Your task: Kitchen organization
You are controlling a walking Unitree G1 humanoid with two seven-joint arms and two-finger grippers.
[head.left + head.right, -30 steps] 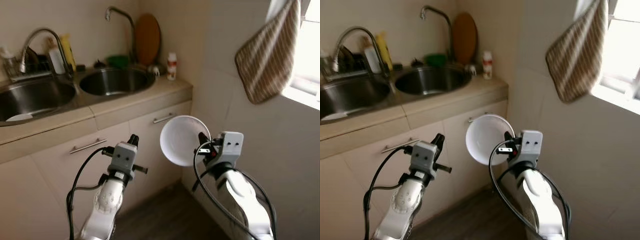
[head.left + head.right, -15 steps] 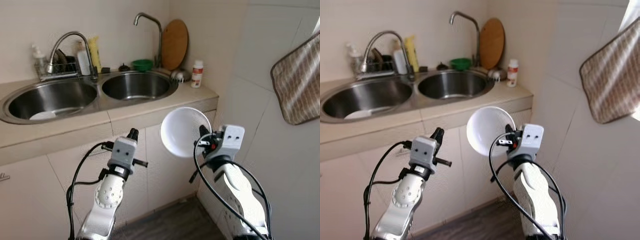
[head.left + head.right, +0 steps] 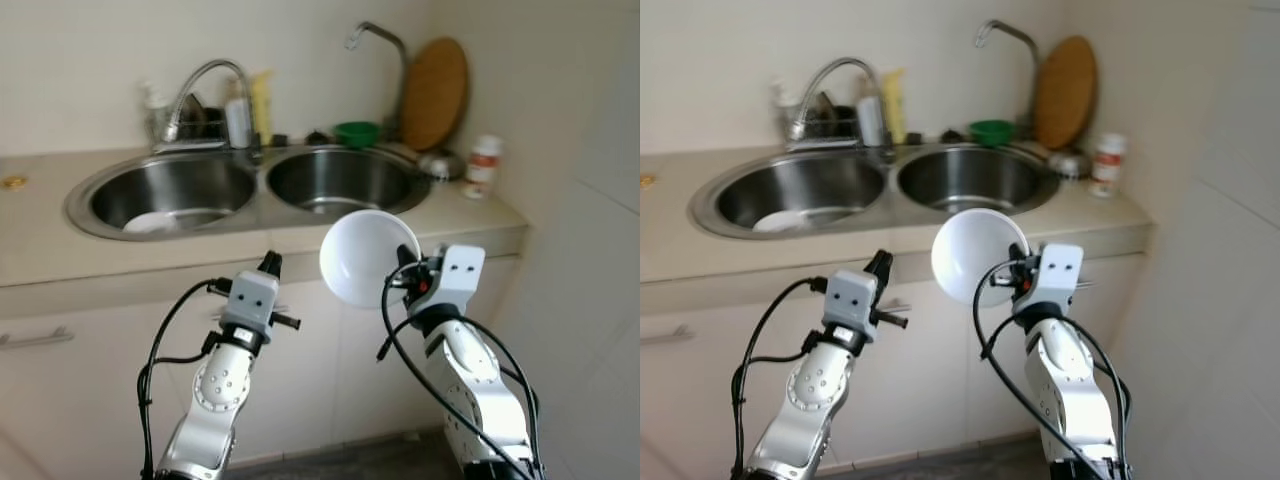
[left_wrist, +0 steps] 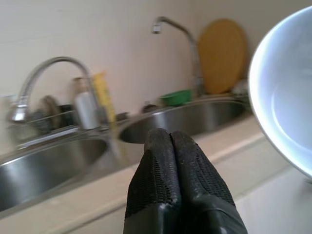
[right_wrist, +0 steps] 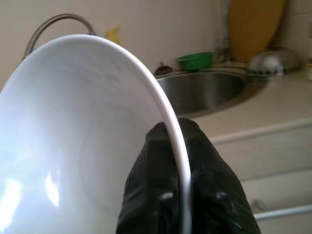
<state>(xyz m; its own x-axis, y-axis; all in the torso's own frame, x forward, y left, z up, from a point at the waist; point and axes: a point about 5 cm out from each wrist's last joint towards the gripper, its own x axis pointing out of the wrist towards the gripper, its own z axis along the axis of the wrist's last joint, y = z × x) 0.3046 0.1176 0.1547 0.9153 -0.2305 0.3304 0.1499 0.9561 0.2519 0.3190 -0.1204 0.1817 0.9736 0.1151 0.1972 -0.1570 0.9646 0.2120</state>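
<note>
The white bowl (image 3: 368,257) sits at the frame centre, its rim pinched by the right hand (image 5: 175,161), in front of the tabletop (image 3: 60,240). The left hand (image 4: 171,168) is closed and empty. I think the bowl should be kept level and lowered slowly into the sink (image 3: 170,190).

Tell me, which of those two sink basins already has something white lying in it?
The robot's-left basin, under the big curved tap; a white dish lies on its bottom. The right basin, nearer the wooden board, looks bare.

The head's two eyes looked down and forward at the sink (image 3: 180,195). Each wrist camera faced it too, close, perhaps slightly blurred.
</note>
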